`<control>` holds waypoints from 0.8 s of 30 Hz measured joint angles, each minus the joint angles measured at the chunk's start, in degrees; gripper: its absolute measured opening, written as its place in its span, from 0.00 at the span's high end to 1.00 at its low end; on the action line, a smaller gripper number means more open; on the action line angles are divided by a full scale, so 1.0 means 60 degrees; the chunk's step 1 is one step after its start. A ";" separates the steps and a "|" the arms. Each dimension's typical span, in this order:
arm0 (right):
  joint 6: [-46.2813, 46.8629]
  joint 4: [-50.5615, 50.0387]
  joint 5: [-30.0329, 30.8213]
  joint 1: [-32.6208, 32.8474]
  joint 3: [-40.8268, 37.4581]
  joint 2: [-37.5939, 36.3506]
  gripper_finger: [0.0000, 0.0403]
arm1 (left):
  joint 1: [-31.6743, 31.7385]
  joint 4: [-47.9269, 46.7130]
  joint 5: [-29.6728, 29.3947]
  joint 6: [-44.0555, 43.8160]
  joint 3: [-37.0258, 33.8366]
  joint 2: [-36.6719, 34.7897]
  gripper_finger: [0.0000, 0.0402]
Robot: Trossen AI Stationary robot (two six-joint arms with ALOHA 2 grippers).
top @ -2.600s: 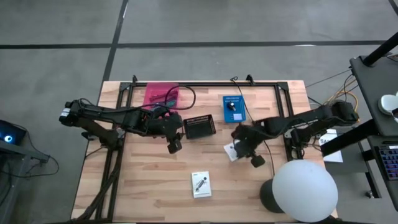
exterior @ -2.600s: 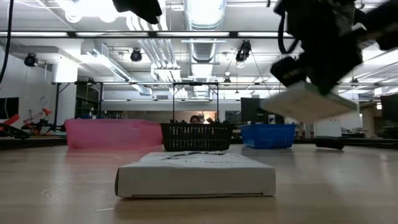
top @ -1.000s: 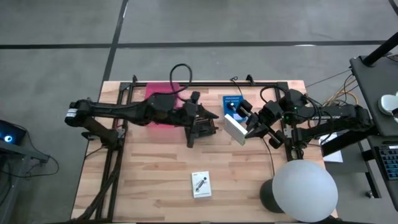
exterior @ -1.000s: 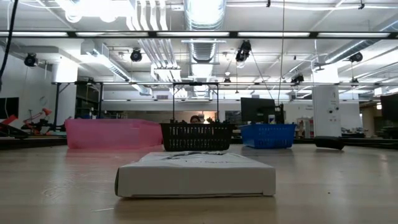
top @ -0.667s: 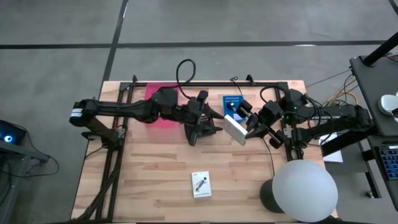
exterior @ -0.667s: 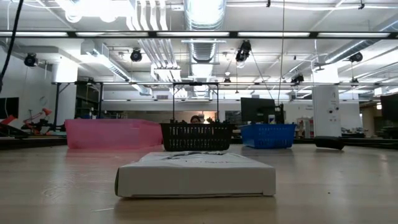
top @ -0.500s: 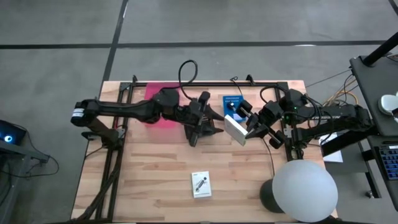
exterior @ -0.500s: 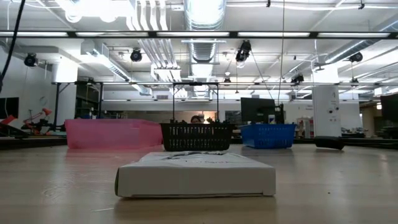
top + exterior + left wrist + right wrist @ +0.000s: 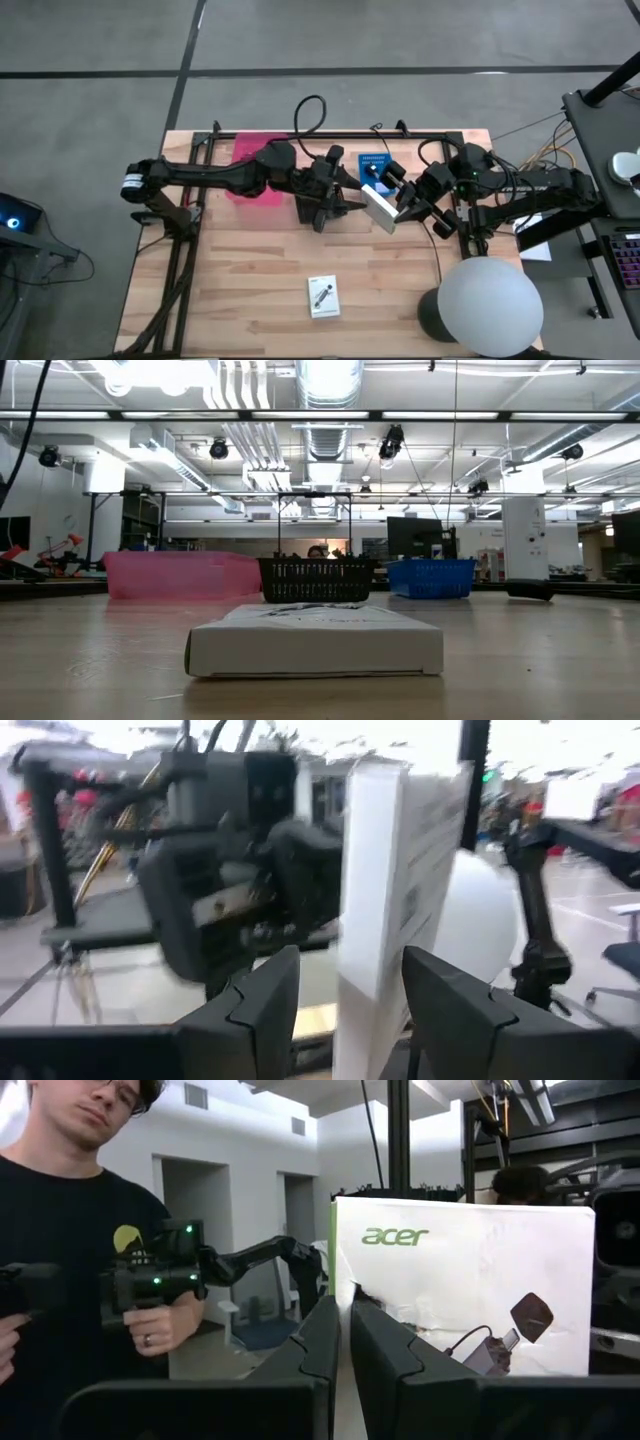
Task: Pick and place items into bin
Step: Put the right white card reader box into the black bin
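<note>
While both arms met near the table's middle:
Right gripper [image 9: 400, 207]: clamped on a white box [image 9: 379, 208], held edge-up at 6 o'clock from the blue bin [image 9: 376, 174].
Left gripper [image 9: 338, 203]: fingers spread, pointing at that box from 9 o'clock; contact probably none.
Second box [image 9: 322, 296]: flat on the table, at 6 o'clock from the black basket [image 9: 317, 579].

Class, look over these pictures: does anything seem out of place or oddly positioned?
Yes. The right gripper holds a white box in the air, on edge, beside the blue bin rather than in it. The open left gripper faces the box, reaching across the black basket. Another white box lies on the table.
</note>
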 joint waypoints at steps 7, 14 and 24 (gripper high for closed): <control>-0.0018 0.0004 0.0000 0.0000 0.0000 0.0000 0.97 | 0.0000 0.0322 0.0632 -0.0006 0.0003 0.0268 0.59; -0.0025 0.0007 0.0001 0.0004 0.0000 0.0001 0.97 | 0.0004 0.0503 0.0821 0.0033 0.0004 0.0253 0.66; -0.0025 0.0040 -0.0087 0.0004 0.0000 -0.0011 0.97 | 0.0066 0.0687 0.0926 0.0080 0.0004 0.0249 0.92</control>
